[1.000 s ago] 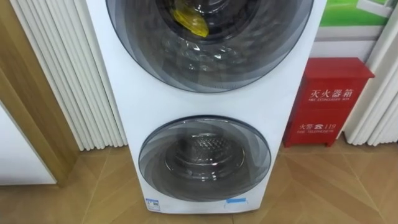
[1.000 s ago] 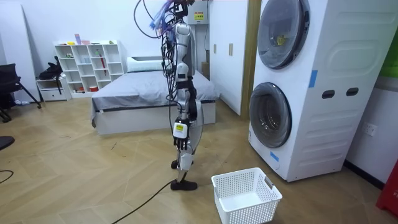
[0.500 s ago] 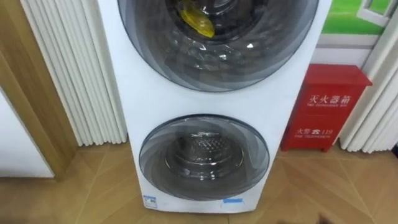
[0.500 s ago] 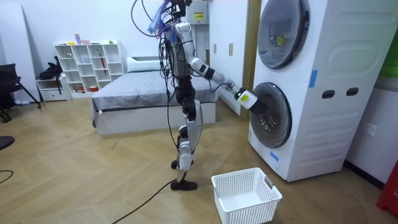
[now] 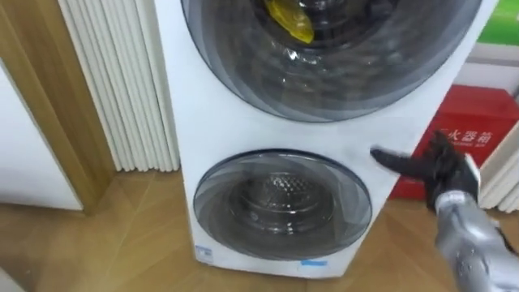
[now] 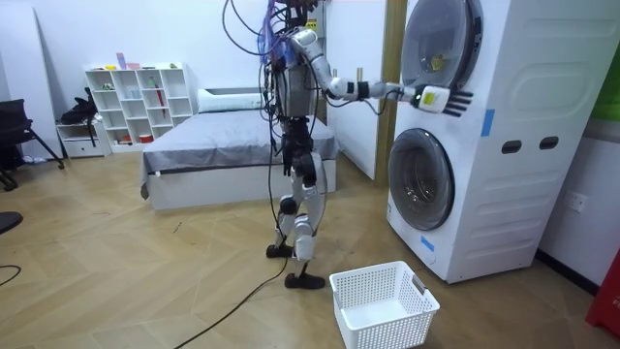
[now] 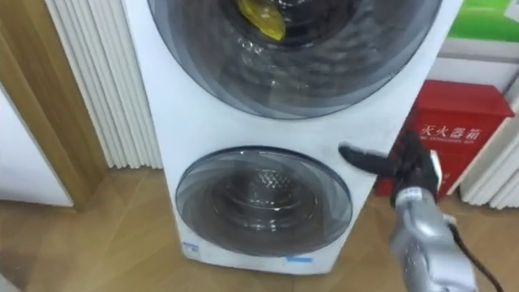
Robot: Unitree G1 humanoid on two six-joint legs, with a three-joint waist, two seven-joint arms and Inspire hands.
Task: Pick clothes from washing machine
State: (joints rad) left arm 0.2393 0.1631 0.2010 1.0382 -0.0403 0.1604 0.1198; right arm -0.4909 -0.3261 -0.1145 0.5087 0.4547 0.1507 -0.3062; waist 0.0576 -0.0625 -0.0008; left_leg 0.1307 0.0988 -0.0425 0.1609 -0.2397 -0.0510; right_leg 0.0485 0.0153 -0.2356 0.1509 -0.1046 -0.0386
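Hand status: the robot's right hand (image 5: 442, 169) is raised before the white stacked washing machine (image 5: 211, 122), its dark fingers (image 5: 391, 160) straight and spread, holding nothing. Contact with the white panel cannot be determined. The yellow crumpled garment (image 5: 292, 18) lies above and left of the hand, behind the closed upper round glass door (image 5: 349, 77). The closed lower round glass door (image 5: 280, 203) is below and left. A red metal box (image 5: 478, 134) stands just behind the hand. A white perforated plastic basket (image 6: 383, 305) sits on the floor, well below it.
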